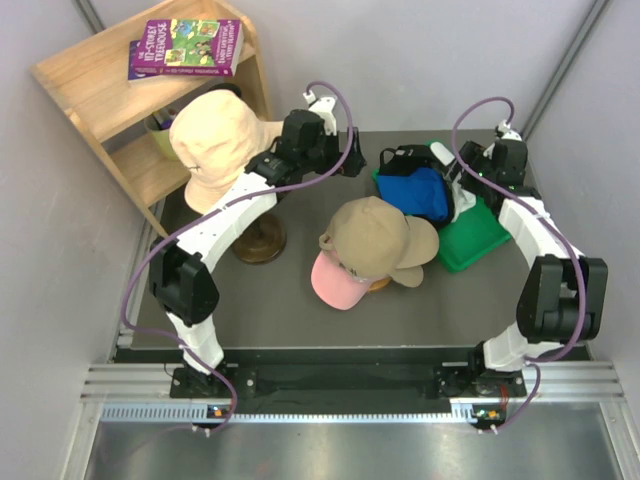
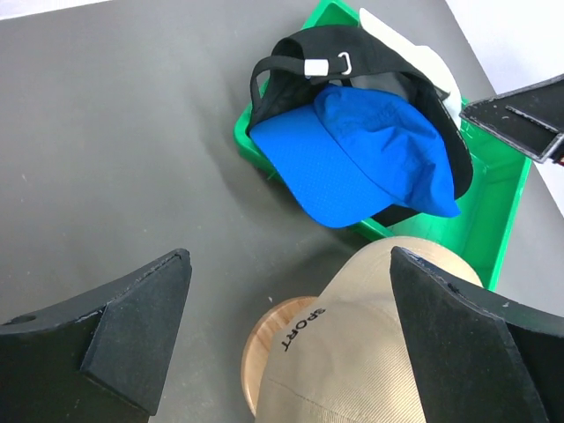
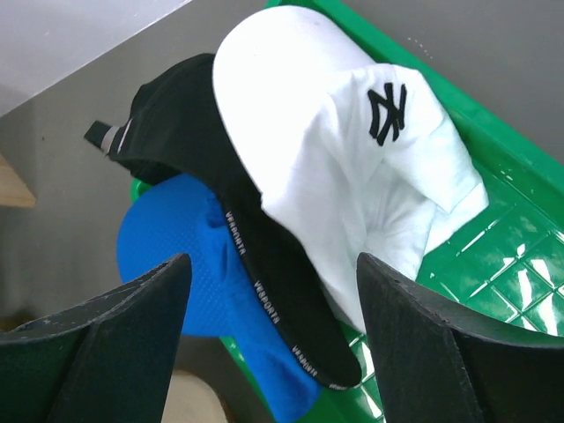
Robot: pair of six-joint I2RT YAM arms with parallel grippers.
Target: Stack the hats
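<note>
1. The left gripper (image 2: 289, 264) hangs over the table (image 2: 106, 132) with its jaws spread as wide as they go and nothing between them.
2. Below it sits the khaki cap (image 2: 352, 352), its crown marked "SPORT", resting on a round wooden stand (image 2: 263, 345). The cap lies toward one jaw and runs partly behind that finger, clear of the other.
3. From above, the khaki cap covers most of the pink cap (image 1: 335, 283), whose peak sticks out from under it toward the near left.
4. The right gripper (image 3: 273, 264) is over the green tray (image 3: 502, 256), its jaws well apart with no cap clamped between them.
5. In the gap under those jaws lie the edge of the white cap (image 3: 335, 132) and the peak of the black cap (image 3: 189, 150). Whether either pad brushes the fabric is hard to tell from this angle.
6. In the tray, the white cap lies on top at the far right, overlapping the black cap. The blue cap (image 3: 167, 256) lies largely on the black one at the tray's left end, its peak reaching over the rim.
7. The peach hat (image 1: 215, 140) sits apart at the far left, just beside the wooden shelf (image 1: 90, 85).
</note>
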